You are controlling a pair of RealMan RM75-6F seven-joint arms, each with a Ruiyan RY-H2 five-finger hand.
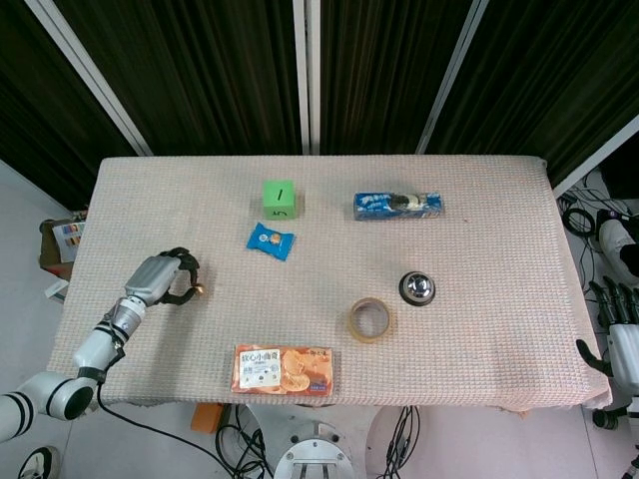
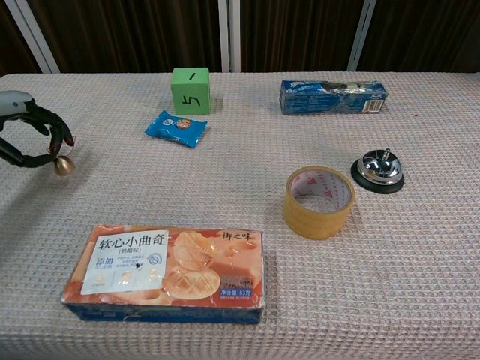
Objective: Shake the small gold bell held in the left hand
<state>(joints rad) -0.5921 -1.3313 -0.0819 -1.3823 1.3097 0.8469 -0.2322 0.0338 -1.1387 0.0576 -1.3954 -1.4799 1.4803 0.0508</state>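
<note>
My left hand (image 1: pixel 160 277) (image 2: pixel 26 135) hovers over the table's left side with its dark fingers curled, pinching the small gold bell (image 1: pixel 199 291) (image 2: pixel 64 166) by its top. The bell hangs just below the fingertips, a little above the cloth. My right hand (image 1: pixel 621 344) hangs off the table's right edge in the head view, holding nothing, fingers apart; the chest view does not show it.
A biscuit box (image 2: pixel 165 272) lies at the front. A tape roll (image 2: pixel 319 201) and a silver desk bell (image 2: pixel 379 171) sit to the right. A blue snack packet (image 2: pixel 175 127), green cube (image 2: pixel 190 91) and blue cookie pack (image 2: pixel 334 97) lie further back.
</note>
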